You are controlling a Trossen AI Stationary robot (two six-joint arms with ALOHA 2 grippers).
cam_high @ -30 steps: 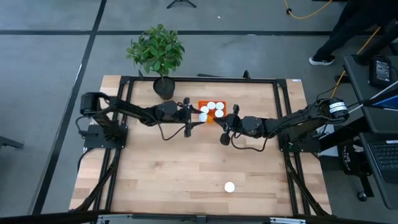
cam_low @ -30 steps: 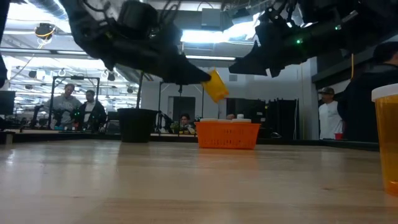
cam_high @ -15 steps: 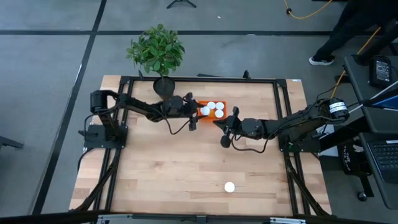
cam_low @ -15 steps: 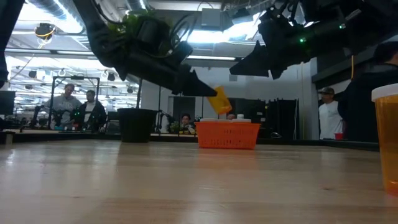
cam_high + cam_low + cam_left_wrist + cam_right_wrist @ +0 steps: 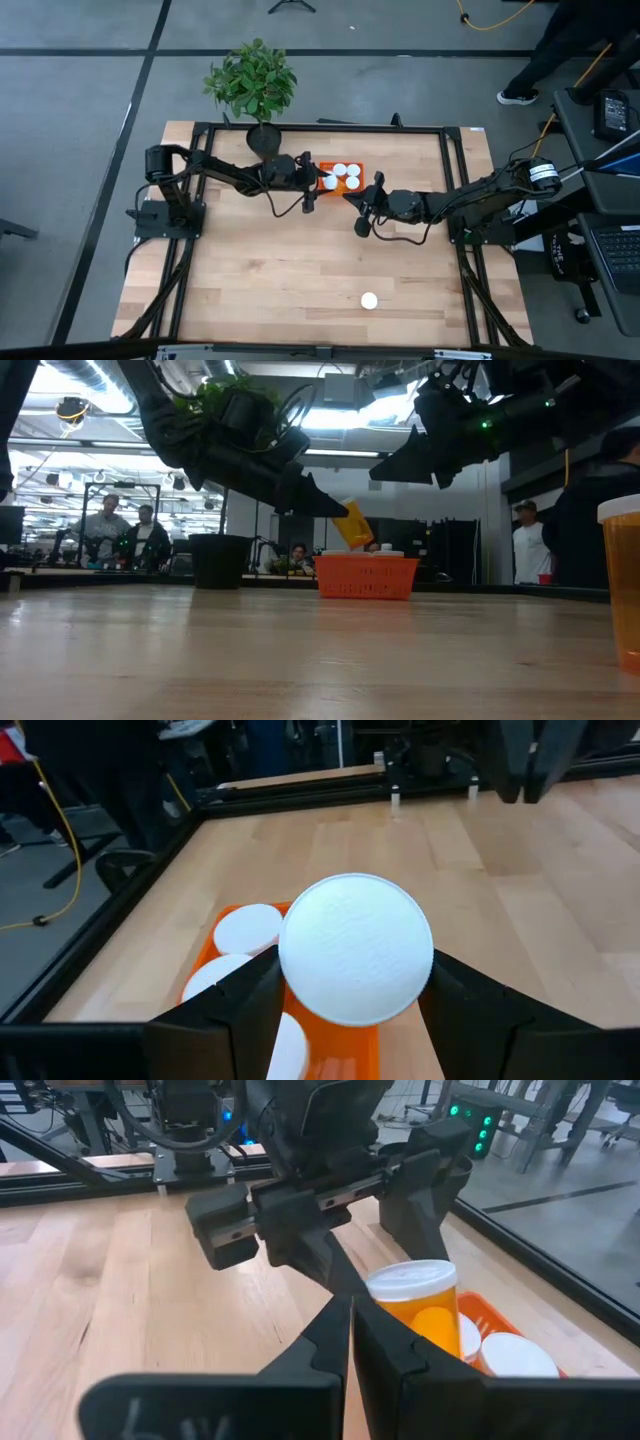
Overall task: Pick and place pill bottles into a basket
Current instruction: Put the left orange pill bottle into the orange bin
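Bench (image 5: 260, 280): pale wood planks inside a black frame.

Nearest item: one pill bottle (image 5: 369, 300), white cap up, standing alone by the front edge, well apart from both arms; it shows in the low view at the right border (image 5: 622, 585).

Right gripper (image 5: 349, 198): above mid-bench, just beside the basket's near corner; fingers pressed together, holding nothing.

Left gripper (image 5: 318, 180): over the basket's left end; fingers clamped on a held pill bottle (image 5: 351, 525), which hangs tilted in the air above the basket, white cap (image 5: 356, 948) facing the wrist camera.

Basket (image 5: 367, 577): bright orange, low-walled, toward the far edge; white caps of more bottles (image 5: 343, 176) show inside.

Potted plant (image 5: 252, 85): at the far left corner of the frame.

People (image 5: 124, 530): in the room behind.
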